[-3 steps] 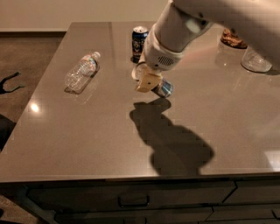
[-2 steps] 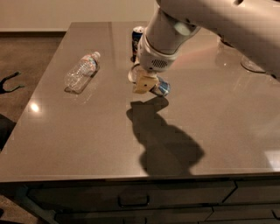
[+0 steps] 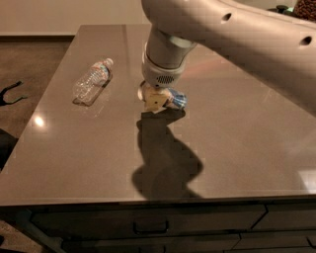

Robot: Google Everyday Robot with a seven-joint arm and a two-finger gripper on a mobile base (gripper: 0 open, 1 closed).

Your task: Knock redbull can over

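The redbull can (image 3: pixel 176 100) shows as a small blue-and-silver shape low on the grey table (image 3: pixel 237 148), right against my gripper. It seems tilted or on its side, and most of it is hidden. My gripper (image 3: pixel 153 99) is just above the table's middle, touching the can's left side, with the thick arm reaching down from the upper right. The shorter dark can is hidden behind the arm.
A clear plastic water bottle (image 3: pixel 92 81) lies on its side to the left of the gripper. Some items (image 3: pixel 302 9) stand at the far right corner. The arm's shadow falls toward the front edge. Drawers (image 3: pixel 148 226) sit under the front edge.
The gripper and the blue-and-silver can beside it have shifted a little left and toward the front. The arm now covers the dark can that stood behind.
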